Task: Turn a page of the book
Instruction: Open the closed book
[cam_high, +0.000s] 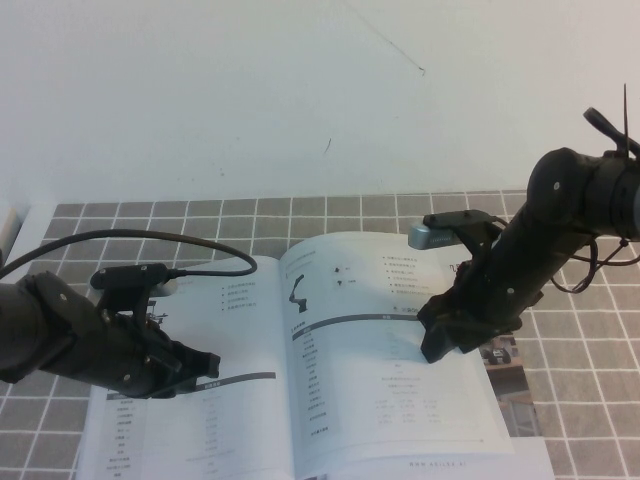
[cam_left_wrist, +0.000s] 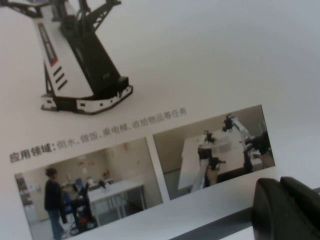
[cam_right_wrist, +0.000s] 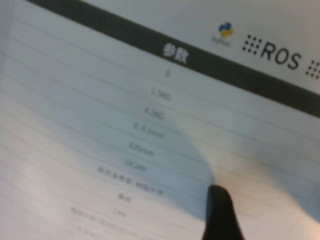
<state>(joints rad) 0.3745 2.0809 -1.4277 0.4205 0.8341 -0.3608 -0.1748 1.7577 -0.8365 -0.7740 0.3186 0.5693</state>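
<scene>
meanwhile right gripper (cam_high: 447, 338) rests open on the page (cam_high: 390, 350); left gripper (cam_high: 190, 365) closed.

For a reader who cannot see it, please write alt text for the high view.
An open book lies on a grey tiled mat, and the right pincer rests, open, on its right-hand page, which bears a small black robot arm and a dark grey bar. The left pincer sits low over the left-hand page.
</scene>
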